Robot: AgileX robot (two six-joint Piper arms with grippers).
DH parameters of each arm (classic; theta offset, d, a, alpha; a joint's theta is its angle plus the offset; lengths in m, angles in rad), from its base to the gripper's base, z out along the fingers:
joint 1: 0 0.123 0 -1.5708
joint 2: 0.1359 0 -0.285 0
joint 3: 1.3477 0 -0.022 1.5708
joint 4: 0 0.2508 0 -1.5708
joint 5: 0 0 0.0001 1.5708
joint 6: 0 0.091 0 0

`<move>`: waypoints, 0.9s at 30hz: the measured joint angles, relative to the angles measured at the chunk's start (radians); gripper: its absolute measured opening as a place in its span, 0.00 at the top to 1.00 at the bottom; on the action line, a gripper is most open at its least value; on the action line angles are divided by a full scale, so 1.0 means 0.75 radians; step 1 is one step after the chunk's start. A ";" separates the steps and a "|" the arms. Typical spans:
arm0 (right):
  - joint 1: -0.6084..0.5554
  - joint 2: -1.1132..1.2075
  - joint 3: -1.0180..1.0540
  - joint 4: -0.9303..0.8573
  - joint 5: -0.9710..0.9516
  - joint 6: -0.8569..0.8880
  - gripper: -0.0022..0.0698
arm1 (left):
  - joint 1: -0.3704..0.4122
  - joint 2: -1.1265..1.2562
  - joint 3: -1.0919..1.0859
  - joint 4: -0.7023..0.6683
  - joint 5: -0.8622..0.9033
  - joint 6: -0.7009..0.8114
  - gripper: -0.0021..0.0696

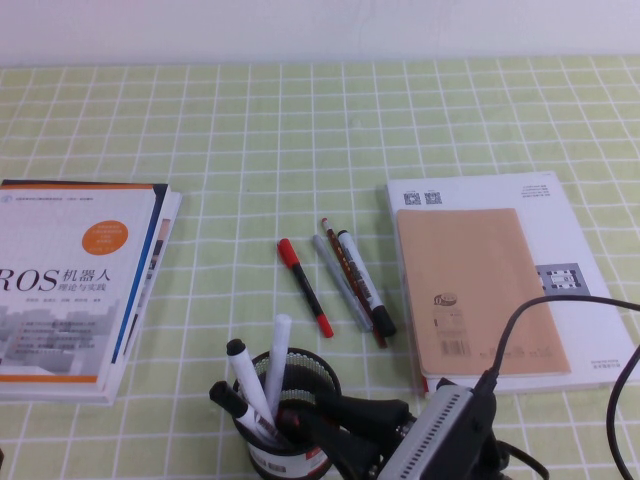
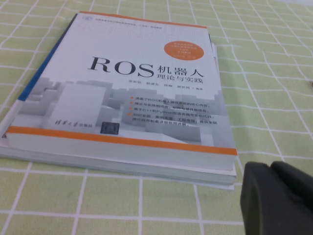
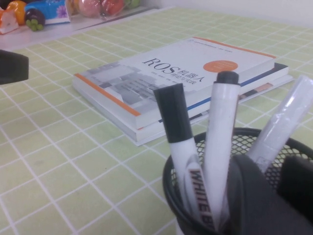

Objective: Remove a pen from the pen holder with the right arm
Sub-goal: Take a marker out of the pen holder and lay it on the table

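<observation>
Right gripper [image 1: 335,425] sits low at the near edge of the green-checked tabletop [image 1: 300,130]. Its jaws are at the rim of the black wire-mesh pen holder [image 1: 290,425]. Apart or clamped: cannot tell. Three white markers [image 1: 262,375] stand tilted in the holder, just ahead of the jaws, none lifted out.

Right wrist view only:
- "WHITE B" lettering on one marker barrel.
- Colourful packets [image 3: 49,10] at the far edge, well beyond the jaws.

Left gripper [image 2: 279,196] shows in the left wrist view, a dark mass just off the near corner of the white-and-orange ROS textbook [image 2: 137,98]. State of its jaws: cannot tell.

High view only, well apart from the right jaws:
- Red pen [image 1: 305,287], grey pen [image 1: 338,275] and black-capped marker [image 1: 366,285] lying loose.
- Tan notebook [image 1: 480,290] lying on a white book [image 1: 560,205].
</observation>
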 joint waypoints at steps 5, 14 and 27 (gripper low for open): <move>0.000 0.000 0.000 0.008 0.000 0.000 0.86 | 0.000 0.000 0.000 0.000 0.000 0.000 0.98; 0.000 -0.043 0.000 0.053 0.000 0.000 0.86 | 0.000 0.000 0.000 0.000 0.000 0.000 0.98; 0.000 -0.333 -0.003 0.159 0.216 -0.044 0.87 | 0.000 0.000 0.000 0.000 0.000 0.000 0.98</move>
